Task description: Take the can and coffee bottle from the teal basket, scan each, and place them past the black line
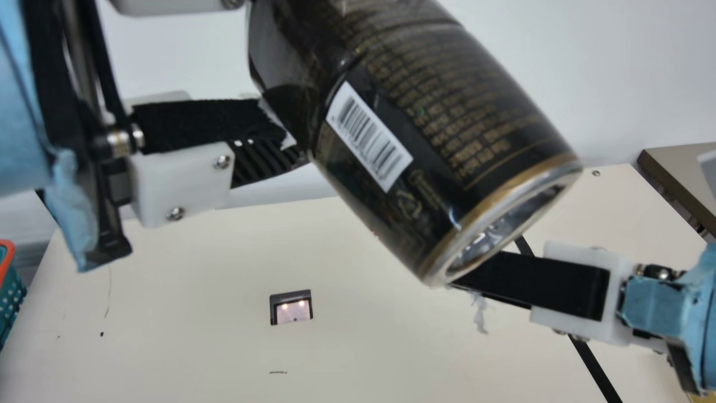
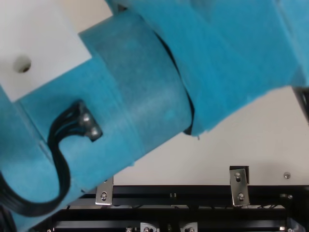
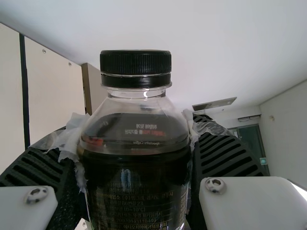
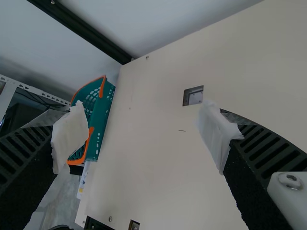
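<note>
L pincer [image 3: 135, 139] hugs the coffee bottle [image 1: 425, 140] by its sides, tipped up high over the bench [image 1: 196, 280]. It's prob. heavy, slick & a bit squishy; best held round its middle. R pincer [image 4: 144, 136] is wide apart w/ nothing in it.

One bottle [image 1: 425, 129], one basket [image 4: 100, 125], one scanner [image 1: 292, 308], one line [image 1: 594, 364], two end effectors [image 1: 467, 279].

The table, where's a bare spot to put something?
There's bare table between the teal basket and the scanner, and more between the scanner and the black line. Above, it's crowded: the left gripper holds a bottle, and the right gripper hangs open.
</note>
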`<state>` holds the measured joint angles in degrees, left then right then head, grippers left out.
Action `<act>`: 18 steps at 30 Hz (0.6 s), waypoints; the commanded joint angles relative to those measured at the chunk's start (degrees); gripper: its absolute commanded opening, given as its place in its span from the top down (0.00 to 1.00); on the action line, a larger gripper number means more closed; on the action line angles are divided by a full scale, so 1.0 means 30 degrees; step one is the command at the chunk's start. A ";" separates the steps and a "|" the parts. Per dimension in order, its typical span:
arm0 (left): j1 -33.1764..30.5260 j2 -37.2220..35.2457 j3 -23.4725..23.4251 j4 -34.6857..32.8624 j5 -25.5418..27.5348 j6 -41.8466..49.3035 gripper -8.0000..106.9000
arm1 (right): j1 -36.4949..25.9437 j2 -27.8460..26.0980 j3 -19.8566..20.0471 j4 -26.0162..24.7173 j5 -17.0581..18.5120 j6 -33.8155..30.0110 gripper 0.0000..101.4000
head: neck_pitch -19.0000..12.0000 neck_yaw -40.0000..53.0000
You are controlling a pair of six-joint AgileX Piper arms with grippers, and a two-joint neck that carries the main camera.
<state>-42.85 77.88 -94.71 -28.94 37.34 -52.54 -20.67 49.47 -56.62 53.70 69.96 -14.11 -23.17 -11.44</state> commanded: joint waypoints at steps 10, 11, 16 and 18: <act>0.2295 -0.0060 0.0869 -0.0931 -0.0229 0.1115 0.84 | 0.0000 0.0000 0.0000 -0.0001 0.0000 0.0000 0.00 | -0.0610 -0.0272; 0.2755 -0.0064 0.1071 -0.1179 -0.0276 0.1352 0.84 | 0.0000 0.0000 0.0000 -0.0001 0.0000 0.0000 0.00 | -0.0610 -0.0272; 0.5157 -0.0001 0.2496 -0.3792 -0.0599 0.3413 0.84 | 0.0000 0.0000 0.0000 -0.0001 0.0000 0.0000 0.00 | -0.0610 -0.0272; 0.5938 0.0086 0.3209 -0.5488 -0.0840 0.4774 0.84 | 0.0000 0.0000 0.0000 -0.0001 0.0000 0.0000 0.00 | -0.0610 -0.0272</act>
<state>-27.83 78.02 -86.96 -39.28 35.14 -42.60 -20.67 49.47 -56.62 53.70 69.96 -14.11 -22.87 -11.44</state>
